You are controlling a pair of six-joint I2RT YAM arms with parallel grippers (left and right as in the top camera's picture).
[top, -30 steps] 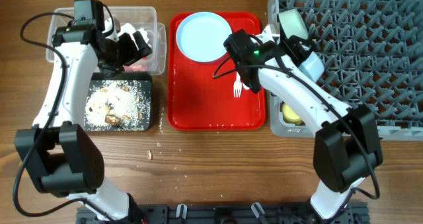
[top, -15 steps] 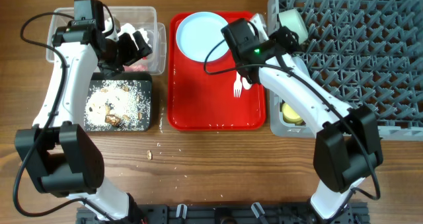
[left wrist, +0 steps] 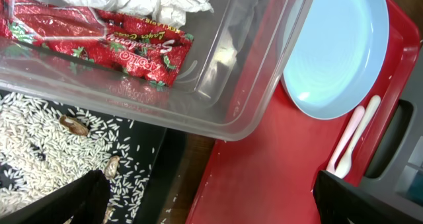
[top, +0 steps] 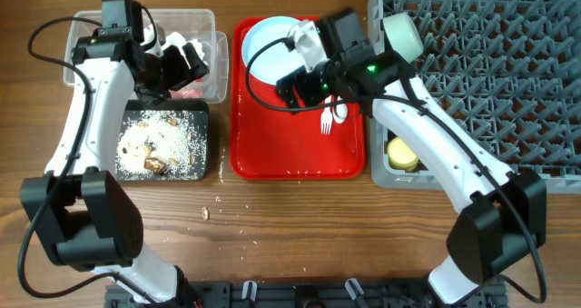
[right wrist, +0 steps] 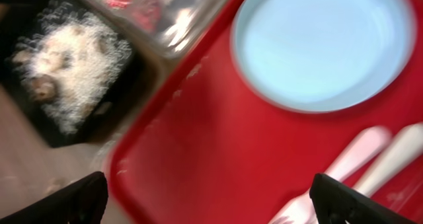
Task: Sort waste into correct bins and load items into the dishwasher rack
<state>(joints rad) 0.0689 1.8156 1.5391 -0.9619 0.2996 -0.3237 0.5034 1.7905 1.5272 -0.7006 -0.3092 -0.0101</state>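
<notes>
While above the red tray [top: 272,154], right hand [top: 300,85] wide apart, empty; left hand [top: 186,61] likewise, above the clear tub [top: 195,17]

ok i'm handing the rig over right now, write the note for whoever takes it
Left gripper: open, over the clear tub.
Right gripper: open, over the plate on the red tray.
Done: wrapper in the clear tub, rice in the black tray, green bowl and yellow cup in the rack.
Left: plate, fork and spoon to the rack; crumbs on the table.
</notes>
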